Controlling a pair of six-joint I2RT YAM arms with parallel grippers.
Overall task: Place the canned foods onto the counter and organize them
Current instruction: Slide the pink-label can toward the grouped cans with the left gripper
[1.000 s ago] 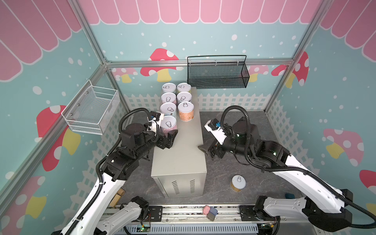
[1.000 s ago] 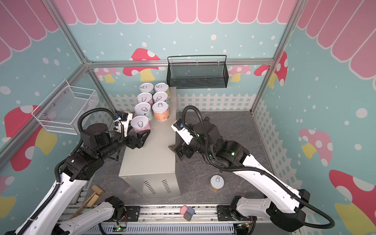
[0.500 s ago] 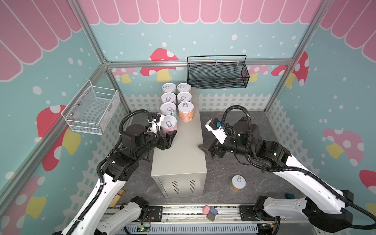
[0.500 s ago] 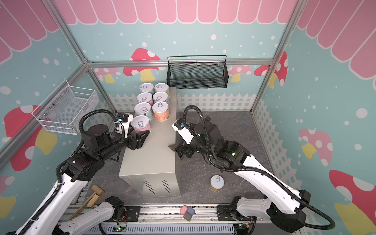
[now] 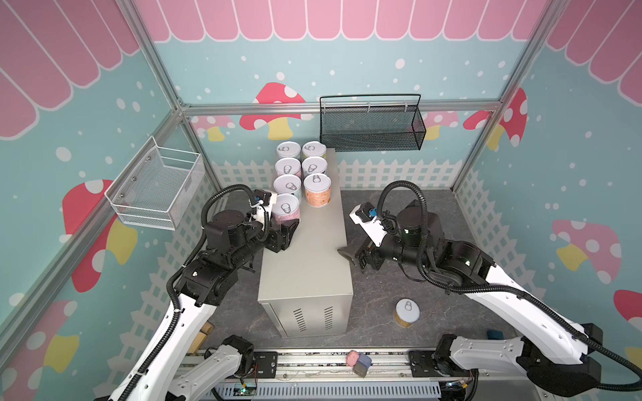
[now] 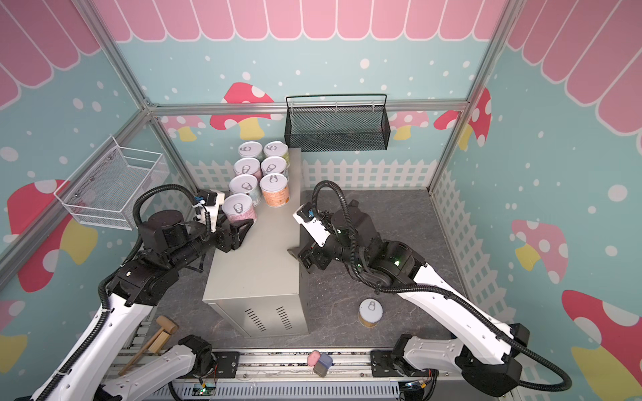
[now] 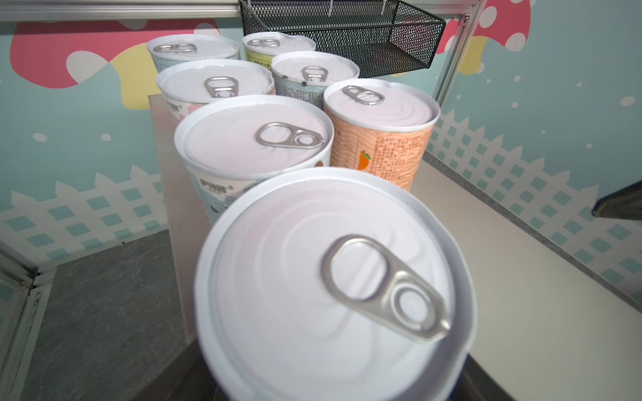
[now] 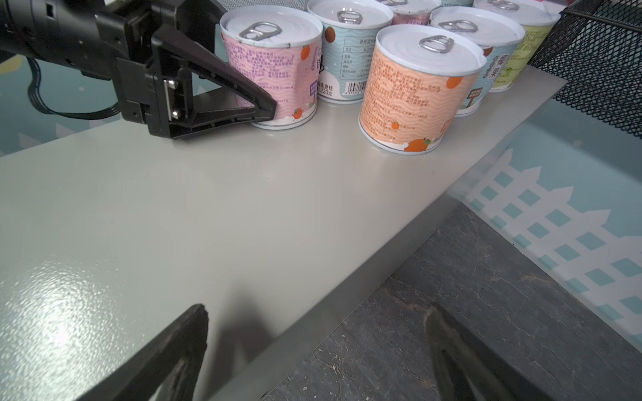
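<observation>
1. The left tool (image 5: pixel 290 229) clamps the pink-labelled cylindrical can (image 5: pixel 285 208), upright at the left edge of the beige-grey metal box table (image 5: pixel 309 264).
2. Six other pastel-labelled cans (image 5: pixel 287 166) stand in two rows at its far end.
3. The right tool (image 8: pixel 318 312) gapes empty at the table's right edge.
4. A yellow-labelled can (image 5: pixel 407 312) stands on the dark marbled floor (image 5: pixel 399 208).

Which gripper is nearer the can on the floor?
Right. The right gripper hangs open at the counter's right edge, on the same side as the floor can. The left gripper is across the counter, jaws around the pink can.
</observation>
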